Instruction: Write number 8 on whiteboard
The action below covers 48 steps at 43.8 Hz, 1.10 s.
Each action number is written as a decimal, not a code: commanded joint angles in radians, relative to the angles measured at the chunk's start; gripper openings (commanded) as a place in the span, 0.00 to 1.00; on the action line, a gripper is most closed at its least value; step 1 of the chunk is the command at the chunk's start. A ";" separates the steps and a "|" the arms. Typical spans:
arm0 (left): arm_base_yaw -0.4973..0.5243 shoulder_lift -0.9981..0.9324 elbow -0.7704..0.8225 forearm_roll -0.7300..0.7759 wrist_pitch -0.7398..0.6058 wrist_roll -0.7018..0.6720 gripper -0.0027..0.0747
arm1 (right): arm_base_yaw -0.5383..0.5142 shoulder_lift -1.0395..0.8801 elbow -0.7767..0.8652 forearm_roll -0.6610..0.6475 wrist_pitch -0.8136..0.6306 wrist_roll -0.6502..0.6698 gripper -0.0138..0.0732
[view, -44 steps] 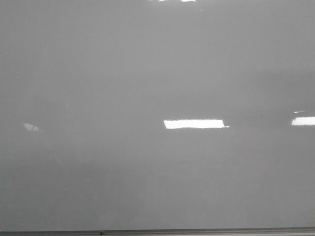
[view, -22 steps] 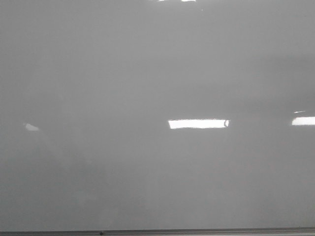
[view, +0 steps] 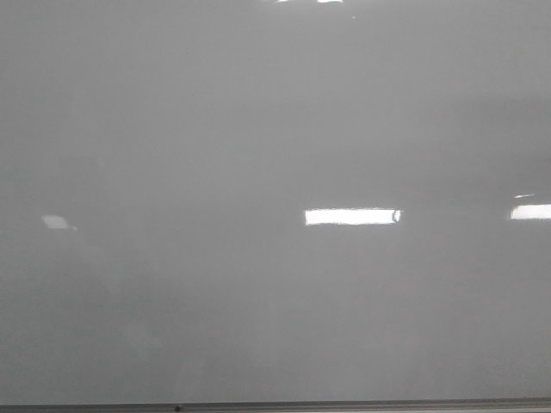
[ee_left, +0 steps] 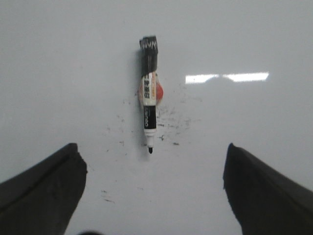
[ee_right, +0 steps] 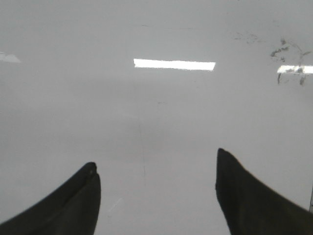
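On the whiteboard (view: 258,155) no number 8 shows yet in any view, so I judge the writing not begun. One marker (ee_left: 148,105) lies uncapped on a white surface, ahead of the left gripper (ee_left: 151,181), whose jaws stand wide apart and empty. One right gripper (ee_right: 156,188) likewise gapes, holding nothing. Faint dark smudges (ee_left: 168,122) fleck the surface beside the marker.

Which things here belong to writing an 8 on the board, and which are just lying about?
For the job:
- whiteboard, still blank in the front view, no 8 on it
- marker, uncapped, lying ahead of the open left claw
- right claw, open and empty

Just there:
- black ink smudges around the marker
- smudges ahead of the right claw
- light reflections
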 commanded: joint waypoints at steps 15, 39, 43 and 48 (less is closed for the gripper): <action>-0.005 0.561 -0.287 -0.007 -0.127 -0.012 0.75 | 0.004 0.013 -0.036 0.010 -0.074 0.000 0.76; -0.005 0.761 -0.308 -0.007 -0.402 -0.012 0.72 | 0.004 0.013 -0.036 0.010 -0.068 0.000 0.76; -0.005 0.765 -0.308 -0.007 -0.412 -0.012 0.62 | 0.004 0.013 -0.036 0.010 -0.068 0.000 0.76; 0.000 0.765 -0.308 -0.007 -0.423 -0.012 0.41 | 0.004 0.013 -0.036 0.010 -0.068 0.000 0.76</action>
